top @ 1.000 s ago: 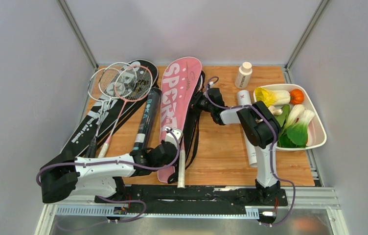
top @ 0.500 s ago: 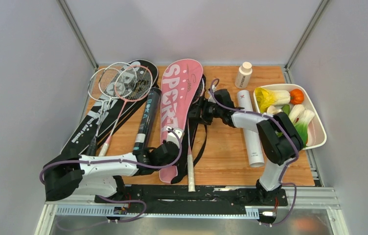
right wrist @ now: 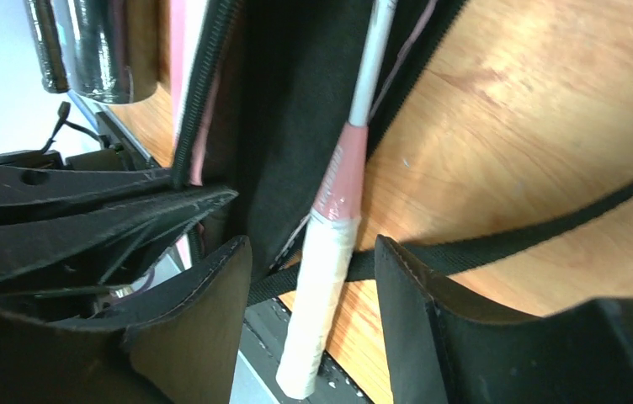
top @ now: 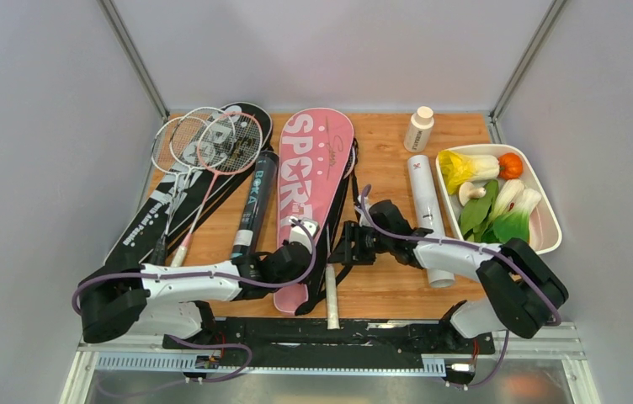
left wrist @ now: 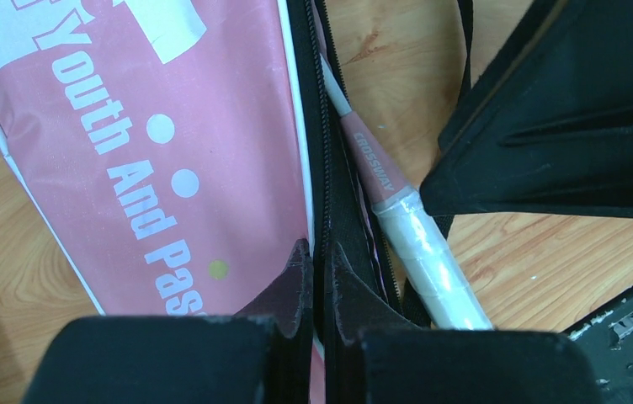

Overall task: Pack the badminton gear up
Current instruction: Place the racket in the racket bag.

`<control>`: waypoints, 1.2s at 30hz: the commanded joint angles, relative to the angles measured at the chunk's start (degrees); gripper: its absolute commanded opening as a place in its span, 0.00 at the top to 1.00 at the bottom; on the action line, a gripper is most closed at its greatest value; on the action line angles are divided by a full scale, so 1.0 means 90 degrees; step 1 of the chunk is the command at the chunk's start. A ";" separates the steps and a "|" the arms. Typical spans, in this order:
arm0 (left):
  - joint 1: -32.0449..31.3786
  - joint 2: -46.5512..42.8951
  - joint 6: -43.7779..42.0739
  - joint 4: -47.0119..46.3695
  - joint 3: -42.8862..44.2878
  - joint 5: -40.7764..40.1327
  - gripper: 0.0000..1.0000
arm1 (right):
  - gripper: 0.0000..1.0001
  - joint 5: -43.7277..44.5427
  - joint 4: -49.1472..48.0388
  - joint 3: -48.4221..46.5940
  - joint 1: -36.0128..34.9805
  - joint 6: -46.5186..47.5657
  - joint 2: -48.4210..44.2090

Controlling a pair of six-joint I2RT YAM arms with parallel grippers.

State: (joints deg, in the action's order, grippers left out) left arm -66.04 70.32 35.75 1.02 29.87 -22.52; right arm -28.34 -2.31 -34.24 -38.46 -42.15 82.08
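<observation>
The pink SPORT bag (top: 313, 164) lies in the middle of the table. A pink racket is inside it, and its white-wrapped handle (top: 331, 296) sticks out at the near end. My left gripper (top: 306, 244) is shut on the bag's black zipper edge (left wrist: 323, 210), beside the handle (left wrist: 422, 257). My right gripper (top: 338, 251) is open; its fingers (right wrist: 212, 295) straddle the handle (right wrist: 321, 303) without touching it. Three rackets (top: 204, 139) rest on the black bag (top: 157, 215). A black tube (top: 254, 202) and a white tube (top: 427, 210) flank the pink bag.
A white tray (top: 549, 240) of toy vegetables stands at the right edge, with a small white bottle (top: 418, 129) behind the white tube. The bag's black strap (right wrist: 549, 227) trails over the wood under my right gripper. Grey walls close in both sides.
My right gripper has opened and drawn back from the bag's middle to its near end. The pink bag has settled flatter. My left gripper has kept its hold.
</observation>
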 commanded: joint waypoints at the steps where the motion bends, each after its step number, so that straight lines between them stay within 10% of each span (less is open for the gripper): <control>1: -0.0055 0.0003 0.0076 -0.0353 0.0345 0.0016 1.00 | 0.44 0.0502 -0.0037 0.0278 -0.0154 -0.0127 -0.0467; 16: -0.0055 -0.0035 0.0154 -0.0365 0.0277 0.0131 1.00 | 0.52 0.1366 -0.0456 0.0225 -0.0922 -0.0502 0.0511; 22: -0.0055 -0.0138 0.0282 -0.0512 0.0084 0.0189 1.00 | 1.00 0.1327 -0.1185 0.0202 -0.0897 -0.1087 0.0386; 36: -0.0055 -0.0754 0.0708 -0.1162 -0.0799 0.0608 1.00 | 1.00 0.2208 -0.2718 -0.0613 -0.0796 -0.2659 0.1110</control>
State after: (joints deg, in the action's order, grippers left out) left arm -65.89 65.19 39.42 -2.96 24.05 -21.10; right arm -13.45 -16.12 -36.23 -46.04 -59.48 90.19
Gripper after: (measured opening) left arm 0.029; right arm 0.211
